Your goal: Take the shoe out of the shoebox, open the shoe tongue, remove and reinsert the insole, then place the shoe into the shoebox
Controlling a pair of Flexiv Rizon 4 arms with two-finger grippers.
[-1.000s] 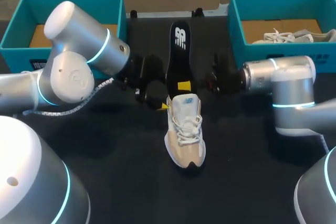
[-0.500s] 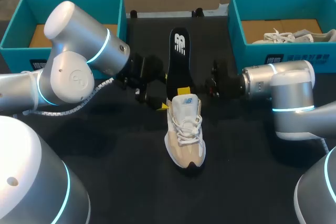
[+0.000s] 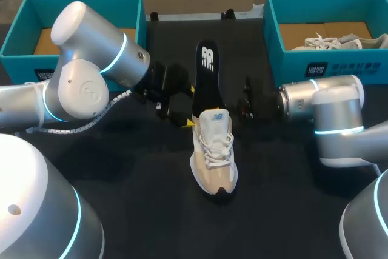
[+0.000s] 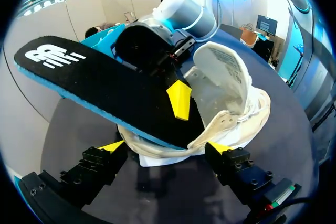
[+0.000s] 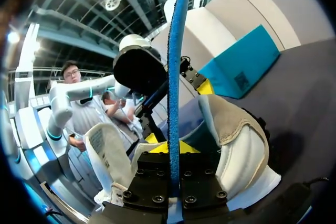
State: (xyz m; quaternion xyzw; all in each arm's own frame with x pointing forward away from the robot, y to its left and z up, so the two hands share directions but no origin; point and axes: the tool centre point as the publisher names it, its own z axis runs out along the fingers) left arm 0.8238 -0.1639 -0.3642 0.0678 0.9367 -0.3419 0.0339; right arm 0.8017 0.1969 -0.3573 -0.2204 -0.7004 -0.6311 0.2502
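Observation:
A beige and white shoe point(image 3: 213, 150) lies mid-table, toe toward me, tongue pulled up. A black insole point(image 3: 206, 74) with a blue underside slants out of its heel opening, front end inside the shoe. My right gripper point(image 3: 223, 106) is shut on the insole; in the right wrist view the insole's blue edge point(image 5: 173, 77) runs up from between its fingers point(image 5: 169, 150). My left gripper point(image 3: 188, 106) stands open to the left of the heel. In the left wrist view its fingertips point(image 4: 165, 148) straddle the heel of the shoe point(image 4: 226, 103) below the insole point(image 4: 105, 87), without pressing on it.
A teal box point(image 3: 18, 40) stands at the back left. Another teal box point(image 3: 315, 65) at the back right holds a second pale shoe point(image 3: 339, 42). Both arms crowd the shoe's heel end; dark tabletop point(image 3: 139, 210) lies in front of the toe.
The insole has slid down toward the shoe, its far end now lower than before. My right gripper moved with it. The left arm and the shoe stayed put.

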